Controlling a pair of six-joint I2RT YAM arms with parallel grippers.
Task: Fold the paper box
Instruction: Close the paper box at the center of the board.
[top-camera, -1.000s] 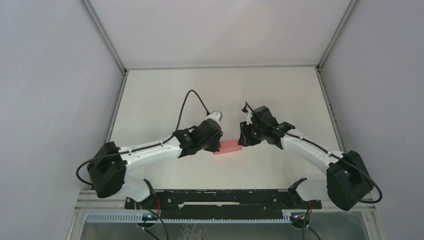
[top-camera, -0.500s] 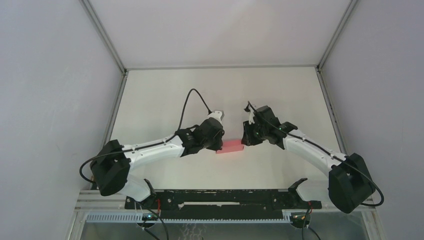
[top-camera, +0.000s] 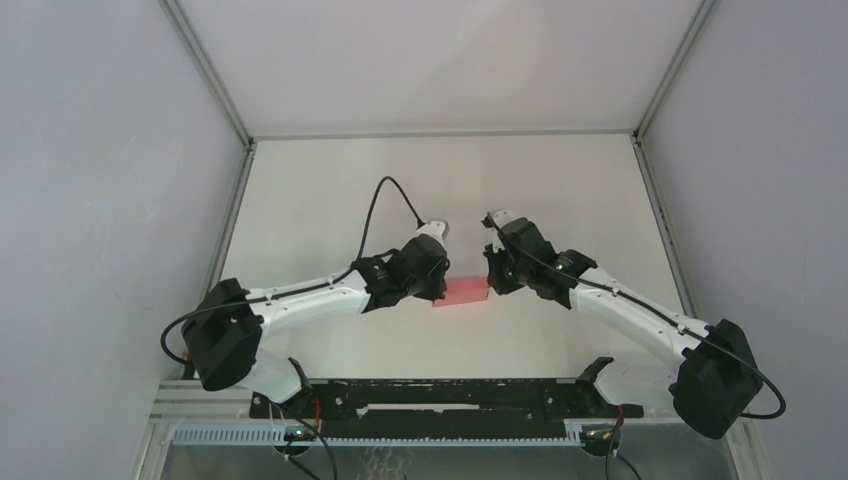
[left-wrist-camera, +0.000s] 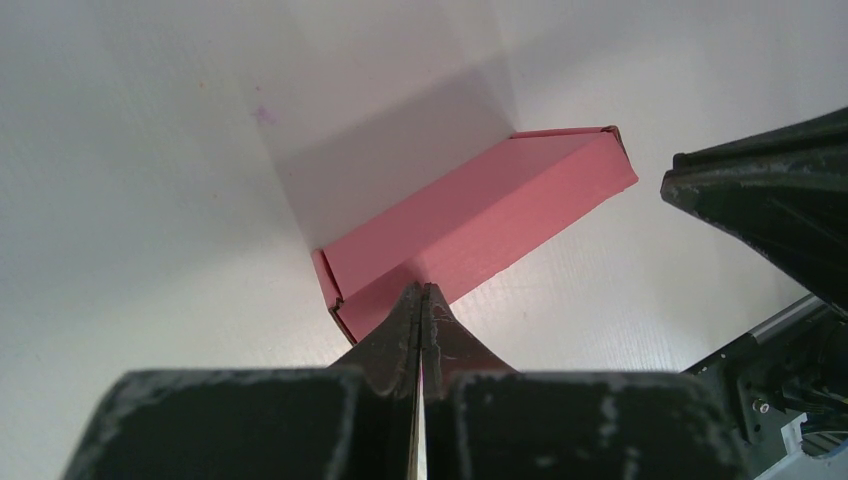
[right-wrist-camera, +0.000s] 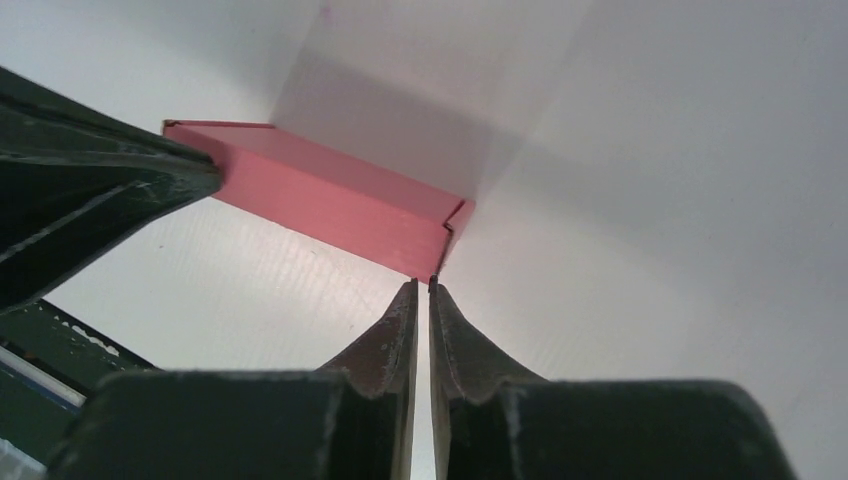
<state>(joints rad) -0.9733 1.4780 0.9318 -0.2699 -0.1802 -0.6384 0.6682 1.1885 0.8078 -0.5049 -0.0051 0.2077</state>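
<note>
1. The box (top-camera: 465, 292) lies on the table (top-camera: 330, 200) at the middle of the top view, between my two grippers. It reads as a raised pink box with upright sides.
2. Left gripper (left-wrist-camera: 421, 292): the jaws are fully together. Their tips touch the box's long side near its lower-left corner in the left wrist view, so it is pressing, not holding.
3. Right gripper (right-wrist-camera: 421, 284): the jaws are shut. The tips sit at the box's corner, mid-frame in the right wrist view. I cannot tell whether they nip a card edge there.
4. I judge it thin card and very light. It will likely skid on the smooth table under a sideways push unless the other arm backs it.
5. It should be stiff along the creases and soft across the panels. A hard pinch could dent it, and the seams may spring open.
6. I would take hold at edges and corners, pinching a wall edge-on or pressing from opposite ends. The flat faces offer the jaws nothing.
</note>
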